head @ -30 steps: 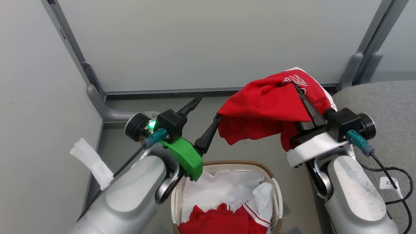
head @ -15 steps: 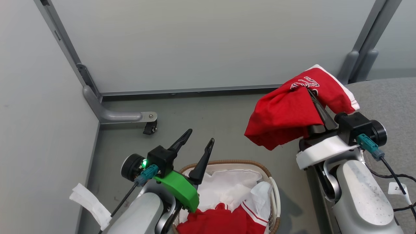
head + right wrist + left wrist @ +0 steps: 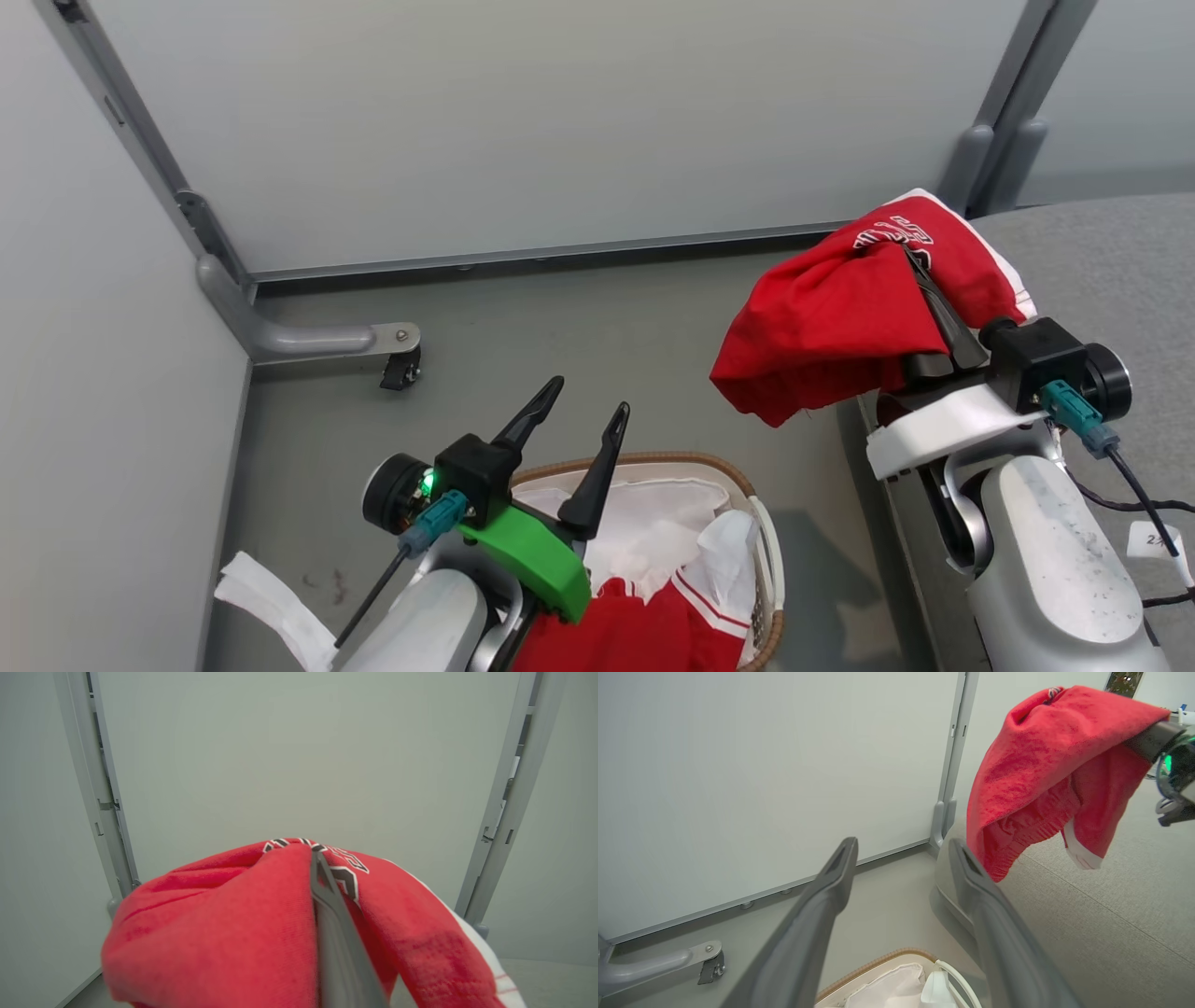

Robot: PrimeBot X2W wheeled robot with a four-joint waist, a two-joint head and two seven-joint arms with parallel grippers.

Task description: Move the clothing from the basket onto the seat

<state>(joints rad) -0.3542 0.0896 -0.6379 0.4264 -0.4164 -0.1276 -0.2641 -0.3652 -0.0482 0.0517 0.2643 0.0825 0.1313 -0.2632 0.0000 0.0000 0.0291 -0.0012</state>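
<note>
A red garment [image 3: 831,322] with white lettering hangs in the air, draped over my right gripper [image 3: 910,257], which is shut on it at the left edge of the grey seat [image 3: 1111,271]. The same clothing [image 3: 1045,765] dangles above the seat [image 3: 1111,914] in the left wrist view and covers the shut fingers [image 3: 327,900] in the right wrist view. My left gripper [image 3: 586,397] stands open and empty just above the back rim of the basket [image 3: 709,464]. More red clothing [image 3: 644,630] with striped trim lies inside the basket on its white liner.
Pale partition walls with grey metal posts close off the back and left. A castor foot [image 3: 400,371] sticks out onto the grey floor [image 3: 579,336] at left. A white tag [image 3: 271,611] hangs by my left forearm. Black cables [image 3: 1144,504] trail beside my right forearm.
The camera has shifted. My left gripper has dropped back to the basket. My right gripper has carried the garment right, to the seat's edge.
</note>
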